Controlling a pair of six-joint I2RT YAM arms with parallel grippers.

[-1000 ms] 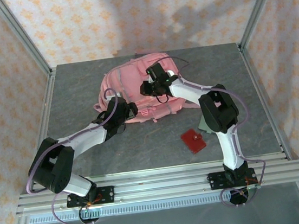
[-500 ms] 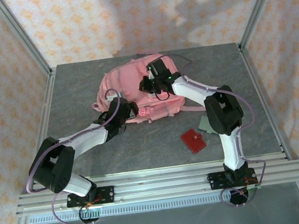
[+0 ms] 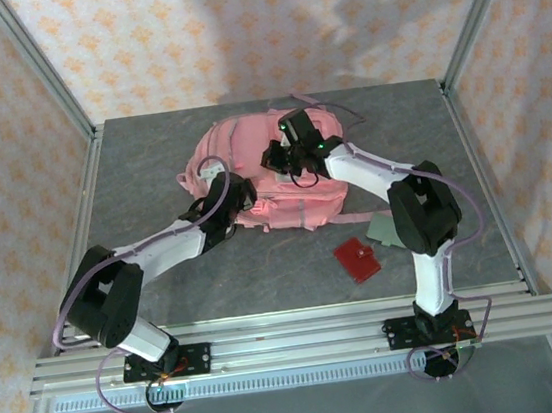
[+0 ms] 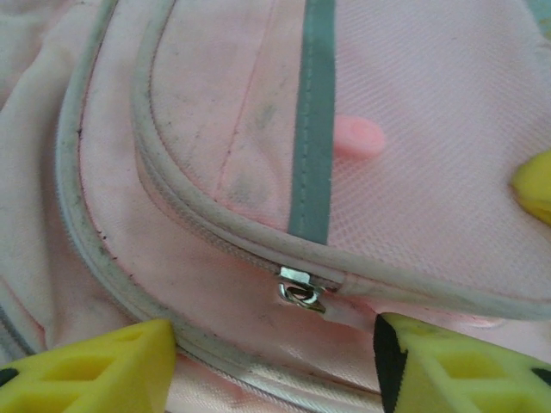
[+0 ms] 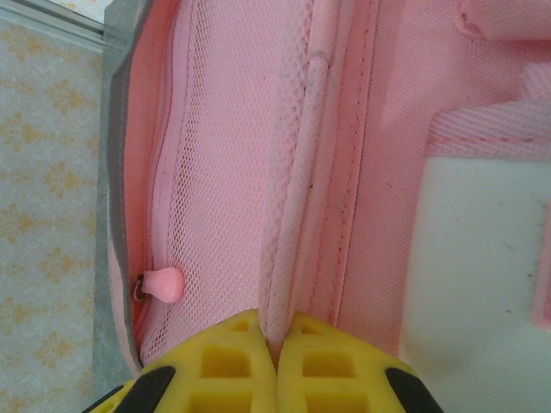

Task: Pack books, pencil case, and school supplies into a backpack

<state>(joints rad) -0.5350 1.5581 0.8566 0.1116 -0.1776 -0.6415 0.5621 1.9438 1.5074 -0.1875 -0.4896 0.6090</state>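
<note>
Two grippers met the backpack (image 3: 251, 164) at the far middle of the table (image 3: 142, 183); the right gripper (image 5: 275, 331) was pinched shut on its pink seam ridge (image 5: 297, 172), the left gripper (image 4: 275, 361) half open astride the zip slider (image 4: 301, 291). We judged the left must centre on that slider before closing.

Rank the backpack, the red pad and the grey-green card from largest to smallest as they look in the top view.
1. backpack, by far the largest.
2 and 3. red pad and grey-green card: not ranked. The right arm covers part of the card, so its full size cannot be compared with the pad.
</note>
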